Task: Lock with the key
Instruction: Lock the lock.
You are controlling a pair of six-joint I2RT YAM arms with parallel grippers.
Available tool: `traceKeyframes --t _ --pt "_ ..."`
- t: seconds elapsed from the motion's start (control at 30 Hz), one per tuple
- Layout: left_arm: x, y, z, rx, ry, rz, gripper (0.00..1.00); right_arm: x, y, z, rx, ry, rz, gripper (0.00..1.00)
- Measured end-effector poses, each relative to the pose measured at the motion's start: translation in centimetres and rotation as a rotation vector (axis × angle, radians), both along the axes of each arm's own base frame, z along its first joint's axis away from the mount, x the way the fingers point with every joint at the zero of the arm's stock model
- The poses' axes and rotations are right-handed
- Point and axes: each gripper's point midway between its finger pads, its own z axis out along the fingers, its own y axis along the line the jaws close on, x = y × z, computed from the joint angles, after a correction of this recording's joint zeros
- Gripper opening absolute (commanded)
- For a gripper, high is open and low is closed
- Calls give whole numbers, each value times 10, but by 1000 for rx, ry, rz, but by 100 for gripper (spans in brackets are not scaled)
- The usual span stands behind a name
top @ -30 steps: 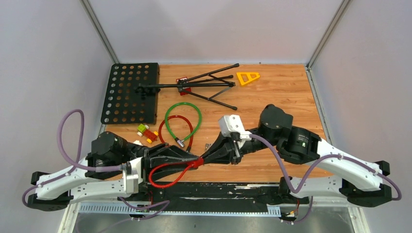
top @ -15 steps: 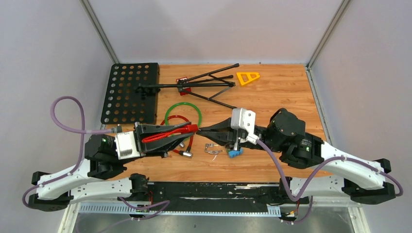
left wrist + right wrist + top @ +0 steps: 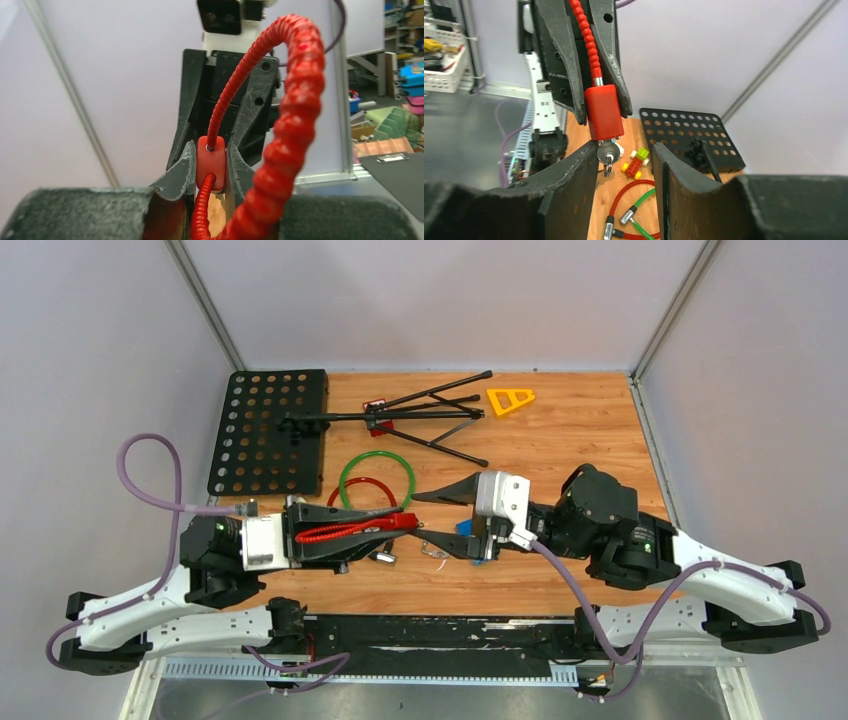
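Step in hand: the turning of the key is judged to be under way; the small silver key [image 3: 607,151] is seated in the lower end of the red rectangular plastic lock body [image 3: 603,112]
Place of the lock: it is held above the wooden table [image 3: 560,430], near the centre and a little toward 6 o'clock; the red ribbed cable [image 3: 295,100] is looped back from it toward 9 o'clock
Left gripper [image 3: 210,150]: brought in from 9 o'clock; clenched on the lock body, both flanks being pressed
Right gripper [image 3: 624,147]: set at 3 o'clock of the lock body; its fingers [image 3: 569,185] are spread apart and nothing is grasped; the key lies between them, just beside one; contact cannot be told
Next move: the key head is to be centred between the right fingers and pinched; a wrist roll is then called for, while the lock body is kept steady by the left grip; whether the lock is already turned home cannot be told
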Motion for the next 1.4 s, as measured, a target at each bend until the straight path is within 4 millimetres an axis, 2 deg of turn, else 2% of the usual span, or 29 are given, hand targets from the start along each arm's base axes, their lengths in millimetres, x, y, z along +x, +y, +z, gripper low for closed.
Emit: traceKeyframes --t 0.27,0.4,0.47,0.57,0.73,1.27,1.4 --pt "-32 2 8 7 -100 -150 0 -37 -4 16 -52 54 191 28" --pt "-43 0 7 24 -132 -209 0 -51 -6 17 -78 80 267 26" --pt "-47 0 7 31 -145 -232 0 -57 -7 16 -94 93 297 30" --pt "-52 -1 5 43 -154 -255 0 -61 -5 13 -110 108 318 34" --pt "-57 0 3 51 -169 -283 0 -65 -3 10 -127 121 347 24" --pt "-69 4 2 54 -203 -340 0 -74 5 5 -159 152 413 31" --pt "-72 5 0 58 -213 -356 0 -76 7 2 -167 161 431 28"
